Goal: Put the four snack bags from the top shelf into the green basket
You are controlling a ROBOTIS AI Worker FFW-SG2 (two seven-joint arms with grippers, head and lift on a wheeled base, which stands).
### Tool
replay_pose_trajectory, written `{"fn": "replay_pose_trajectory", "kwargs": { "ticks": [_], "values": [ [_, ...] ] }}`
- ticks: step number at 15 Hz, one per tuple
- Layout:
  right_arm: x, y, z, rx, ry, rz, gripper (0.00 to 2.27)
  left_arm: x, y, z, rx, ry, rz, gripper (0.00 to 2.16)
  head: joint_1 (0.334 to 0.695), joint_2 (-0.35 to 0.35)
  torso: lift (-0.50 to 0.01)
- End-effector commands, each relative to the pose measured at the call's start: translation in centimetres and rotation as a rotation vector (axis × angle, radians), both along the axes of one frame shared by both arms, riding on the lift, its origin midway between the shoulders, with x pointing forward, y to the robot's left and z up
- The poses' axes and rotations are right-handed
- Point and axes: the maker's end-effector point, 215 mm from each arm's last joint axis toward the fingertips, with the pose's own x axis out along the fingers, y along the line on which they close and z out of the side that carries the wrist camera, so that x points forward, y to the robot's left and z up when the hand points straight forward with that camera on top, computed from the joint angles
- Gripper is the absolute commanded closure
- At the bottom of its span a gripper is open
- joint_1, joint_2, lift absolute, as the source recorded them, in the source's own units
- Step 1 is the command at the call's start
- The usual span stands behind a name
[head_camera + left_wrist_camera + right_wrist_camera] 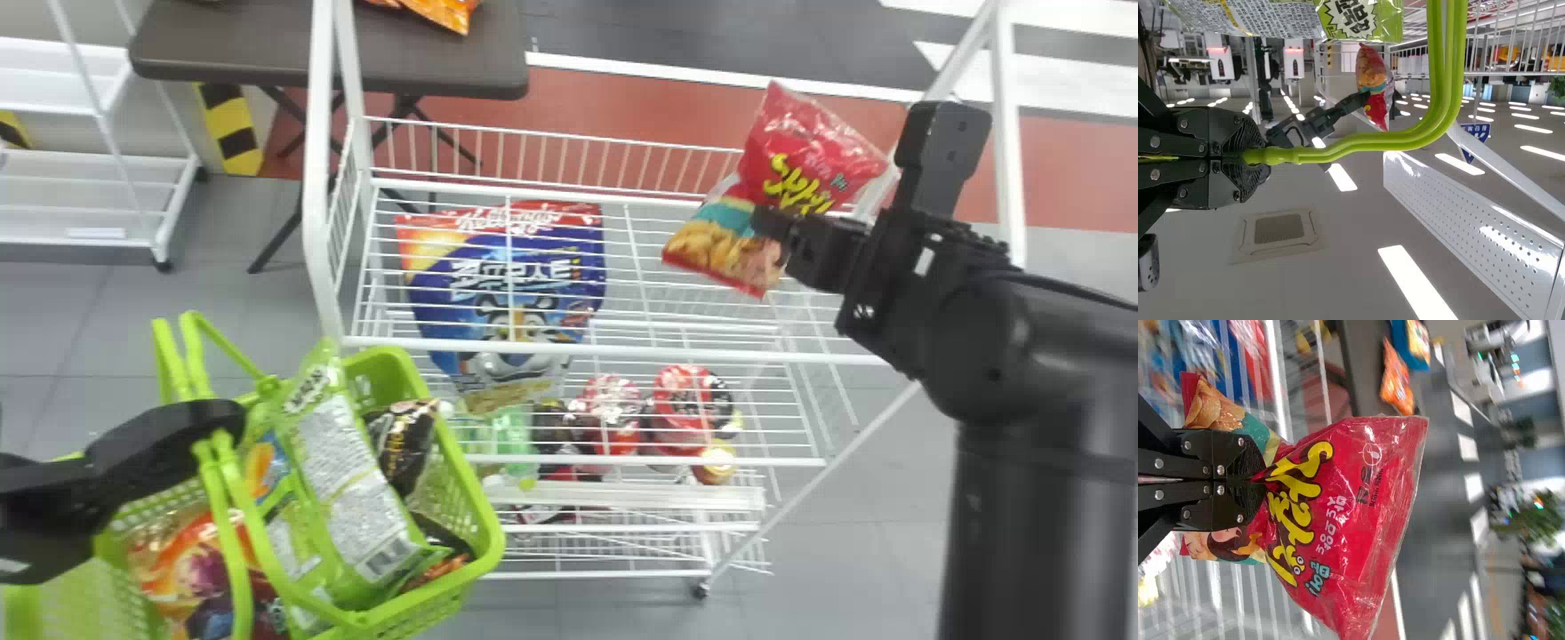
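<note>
Grey floor [836, 569], white wire rack [622, 353]; right pincer [766, 222] clamps red bag [805, 164], left pincer [218, 427] basket handles [1371, 141].

At my 11 o'clock I see a dark bench [222, 44] carrying an orange packet [444, 11], with a white rack [53, 238] and a yellow-and-black striped marker [228, 120] at 10. Red floor [622, 107] runs across 12; round reddish tubs [685, 396] sit low at my 1.
</note>
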Motion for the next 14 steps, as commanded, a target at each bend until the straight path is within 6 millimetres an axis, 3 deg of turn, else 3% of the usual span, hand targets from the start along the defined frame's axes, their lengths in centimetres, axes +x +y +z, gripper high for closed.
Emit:
{"fn": "replay_pose_trajectory", "kwargs": {
  "ticks": [1, 3, 5, 8, 11, 14],
  "values": [
    [-4.1, 6.1, -0.9, 0.098, 0.119, 0.143, 2.26, 0.0, 0.0, 0.2, -0.011, -0.003, 0.000, 2.15, 0.695, -0.106, 0.000],
    [-7.4, 11.1, -0.5, 0.180, 0.186, 0.275, 2.26, 0.1, 0.0, 0.3, -0.010, -0.005, 0.000, 2.15, 0.695, -0.021, 0.000],
    [-8.6, 15.3, 1.2, 0.192, 0.157, 0.380, 2.26, 1.2, -0.2, 0.1, -0.001, -0.019, 0.007, 2.15, 0.695, 0.032, 0.000],
    [-11.1, 21.6, 1.4, 0.210, 0.168, 0.533, 2.26, 2.2, 0.1, 0.2, 0.016, -0.036, 0.019, 2.15, 0.695, 0.136, 0.000],
    [-12.7, 25.7, 1.7, 0.226, 0.181, 0.637, 2.26, 2.6, 0.3, 0.6, 0.013, -0.044, 0.022, 2.15, 0.695, 0.211, 0.000],
    [-13.9, 28.5, 0.3, 0.247, 0.236, 0.706, 2.26, 3.1, 0.5, 1.3, 0.005, -0.061, 0.030, 2.15, 0.695, 0.278, 0.000]
  ]
}}
